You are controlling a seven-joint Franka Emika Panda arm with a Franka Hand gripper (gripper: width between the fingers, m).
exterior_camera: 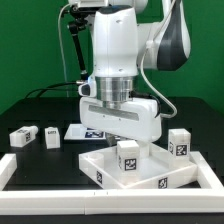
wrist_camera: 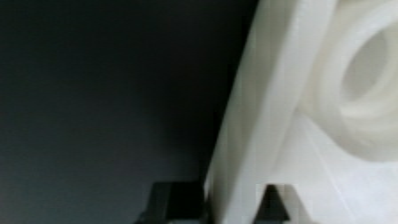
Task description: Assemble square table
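The white square table top lies in front of the arm in the exterior view, with black-and-white tags on its front edge. My gripper reaches down onto its back part. In the wrist view my gripper has the top's white rim between its dark fingers, closing on it. One tagged leg block stands on or just by the top, under the hand. Another leg block stands at the exterior view's right. Two more leg blocks lie at the left.
The marker board lies flat behind the top, left of the hand. Long white border rails run along the left, front and right of the black table. Cables hang behind the arm.
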